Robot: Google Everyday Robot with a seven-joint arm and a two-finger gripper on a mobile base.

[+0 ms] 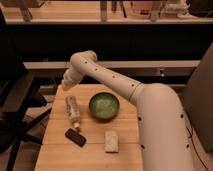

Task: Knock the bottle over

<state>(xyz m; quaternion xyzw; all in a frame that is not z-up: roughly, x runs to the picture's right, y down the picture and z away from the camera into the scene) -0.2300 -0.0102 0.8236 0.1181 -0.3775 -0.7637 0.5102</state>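
The clear bottle (73, 110) with a whitish cap lies on its side on the wooden table (90, 150), left of the green bowl (104, 106), cap end pointing toward the front. My gripper (66, 82) is at the end of the white arm, above the table's far left edge, just beyond the bottle's base and apart from it.
A flat black device (75, 136) lies in front of the bottle. A pale sponge-like block (111, 141) lies in front of the bowl. A black chair (15, 107) stands left of the table. A dark counter runs behind.
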